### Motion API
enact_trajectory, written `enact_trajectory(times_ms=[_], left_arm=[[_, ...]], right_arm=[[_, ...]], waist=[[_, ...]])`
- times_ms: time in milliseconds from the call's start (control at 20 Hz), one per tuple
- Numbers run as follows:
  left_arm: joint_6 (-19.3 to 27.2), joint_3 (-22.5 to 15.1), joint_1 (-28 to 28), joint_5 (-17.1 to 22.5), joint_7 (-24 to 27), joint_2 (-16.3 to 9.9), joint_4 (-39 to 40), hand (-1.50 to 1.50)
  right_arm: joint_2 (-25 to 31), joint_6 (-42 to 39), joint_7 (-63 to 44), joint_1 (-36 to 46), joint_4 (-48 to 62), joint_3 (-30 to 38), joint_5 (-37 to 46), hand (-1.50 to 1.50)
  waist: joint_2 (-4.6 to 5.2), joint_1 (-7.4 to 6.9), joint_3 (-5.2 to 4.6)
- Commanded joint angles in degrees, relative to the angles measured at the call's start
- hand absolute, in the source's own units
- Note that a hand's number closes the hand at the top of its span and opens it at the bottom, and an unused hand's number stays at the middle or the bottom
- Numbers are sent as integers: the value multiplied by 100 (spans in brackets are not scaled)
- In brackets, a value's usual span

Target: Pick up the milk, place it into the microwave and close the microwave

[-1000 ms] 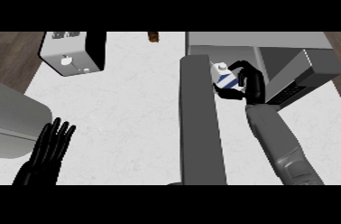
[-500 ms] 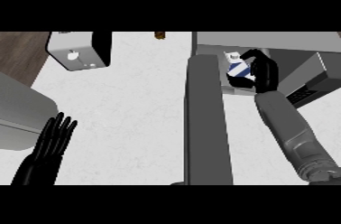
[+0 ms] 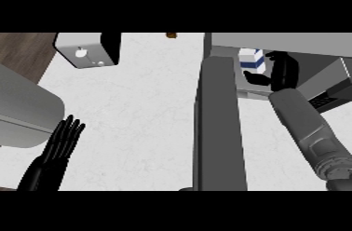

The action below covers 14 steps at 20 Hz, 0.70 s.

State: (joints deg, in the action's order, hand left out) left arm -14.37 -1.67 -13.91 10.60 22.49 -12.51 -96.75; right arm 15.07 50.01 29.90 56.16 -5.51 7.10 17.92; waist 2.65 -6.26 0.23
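So the right hand (image 3: 283, 71) is up at the microwave (image 3: 288, 43) opening, fingers and thumb opened, letting go of the milk (image 3: 251, 60). The thumb pokes out just below the carton on its lower right side, and the rest of the hand is off to the right, with a gap between. The carton is a small white box with blue stripes, and from this steep downward look its long axis seems to run up-down in the view, more or less upright, top end toward the far side. It sits right at the mouth of the microwave, just inside the front edge, with the grey forearm (image 3: 309, 127) trailing back toward the lower right.

The microwave door (image 3: 219, 127) is swung open and shows as a long dark grey slab running down the middle of the view, just left of the carton.

The left hand (image 3: 58, 144) rests low at the left, fingers straight and pointing up, holding nothing.

The counter (image 3: 138, 99) is pale speckled white. A toaster (image 3: 88, 49) sits at the far left, with brown wood (image 3: 21, 50) beyond it, and a big grey rounded thing (image 3: 24, 109) along the left edge.
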Motion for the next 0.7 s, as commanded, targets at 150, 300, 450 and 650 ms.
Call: enact_trajectory(times_ms=[150,300,450,650], left_arm=[[6,-181,84,-236,92,61,132,-150],[26,-154,46,-168,26,91,61,-150],[-135,-78,-44,-114,126,-61,-22,-150],[-46,-177,221,-66,-57,115,-19,-150]], right_arm=[[159,-145,-104,188,245,-176,225,-150],[-74,-372,141,-2,172,-129,167,-150],[-199,-755,197,111,74,38,-10,-150],[-315,-1067,574,15,-97,209,-187,-150]], waist=[[52,-70,7],[21,-25,12],[5,-82,14],[0,30,17]])
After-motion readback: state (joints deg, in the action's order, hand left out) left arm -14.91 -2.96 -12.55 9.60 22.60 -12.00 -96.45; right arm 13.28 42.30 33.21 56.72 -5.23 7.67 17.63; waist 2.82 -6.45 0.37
